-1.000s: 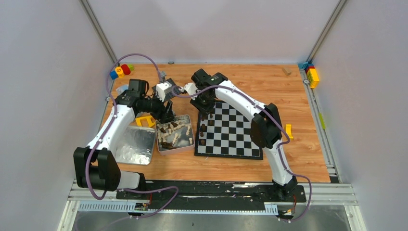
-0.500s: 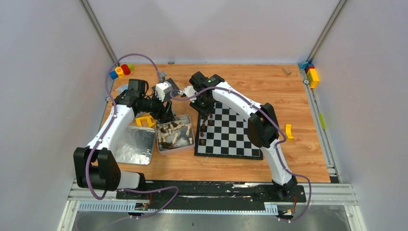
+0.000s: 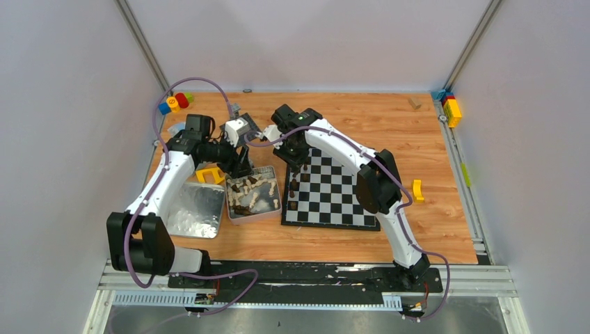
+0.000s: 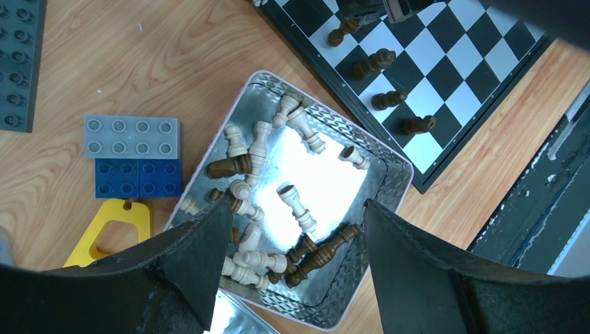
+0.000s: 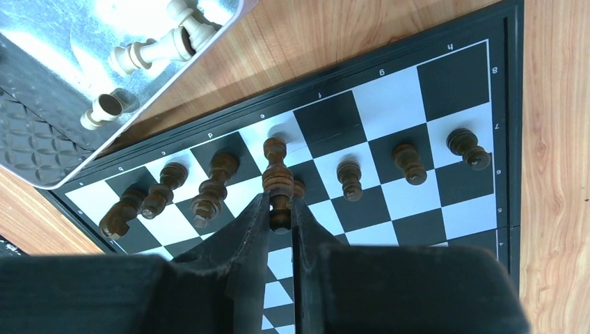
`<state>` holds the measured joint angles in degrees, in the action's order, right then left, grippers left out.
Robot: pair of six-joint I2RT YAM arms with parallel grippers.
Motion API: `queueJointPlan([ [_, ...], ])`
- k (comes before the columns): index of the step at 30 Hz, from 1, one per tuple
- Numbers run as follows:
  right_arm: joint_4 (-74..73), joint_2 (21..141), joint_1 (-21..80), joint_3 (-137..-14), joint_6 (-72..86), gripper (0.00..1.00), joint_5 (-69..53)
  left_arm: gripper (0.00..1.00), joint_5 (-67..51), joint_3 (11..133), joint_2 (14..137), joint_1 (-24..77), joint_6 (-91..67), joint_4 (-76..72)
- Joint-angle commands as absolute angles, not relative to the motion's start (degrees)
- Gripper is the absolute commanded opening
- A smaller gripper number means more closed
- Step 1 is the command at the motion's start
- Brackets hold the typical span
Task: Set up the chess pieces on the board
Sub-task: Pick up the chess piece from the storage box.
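Note:
The board (image 3: 341, 198) lies right of centre, with several dark brown chess pieces (image 5: 216, 184) standing along its left edge. My right gripper (image 5: 280, 209) is shut on a tall dark brown piece (image 5: 277, 167), held upright just over the board (image 5: 417, 90) between the standing ones. In the top view this gripper (image 3: 296, 156) hangs above the board's far left corner. My left gripper (image 4: 298, 216) is open and empty, above a metal tin (image 4: 400, 174) holding cream and dark brown pieces (image 4: 296, 205) lying on their sides.
A shiny tin lid (image 3: 191, 209) lies left of the tin (image 3: 254, 217). Beside it are a yellow part (image 4: 111, 233), grey (image 4: 132, 136) and blue bricks (image 4: 139, 177) and a dark studded baseplate (image 4: 17, 62). Coloured bricks (image 3: 174, 103) sit at the back left, more (image 3: 451, 108) at the right wall.
My right arm has shifted slightly with the dark piece still in its grip. The left arm has not moved.

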<state>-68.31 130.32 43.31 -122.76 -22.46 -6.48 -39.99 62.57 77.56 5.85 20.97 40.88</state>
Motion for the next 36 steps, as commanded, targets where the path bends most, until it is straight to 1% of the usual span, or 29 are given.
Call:
queueJointPlan([
  [1,-68.19,130.59,43.55,-125.95,-22.28,0.05,-4.72,0.77,-40.98,62.58,78.21,5.74,21.61,39.89],
  [12,-63.22,124.09,38.03,-125.89,-14.7,0.01,-12.79,0.77,-45.6,64.15,80.79,5.75,21.99,38.94],
  [16,-59.85,119.48,34.51,-122.7,-11.08,0.0,-20.08,0.77,-47.79,66.66,82.9,5.81,20.96,39.21],
  [22,-55.04,114.27,28.4,-117.11,-6.79,0.0,-34.49,0.77,-52.55,70.6,87.5,6.0,17.46,38.58],
  [28,-49.67,110.78,24.19,-110.89,-4.36,0.0,-47.62,0.76,-59.08,75.38,93.09,6.97,7.85,34.93],
  [36,-45.46,110.94,22.07,-107.3,-1.14,0.0,-59.89,0.72,-67.58,78.87,98.5,10.72,-9.16,21.6],
])
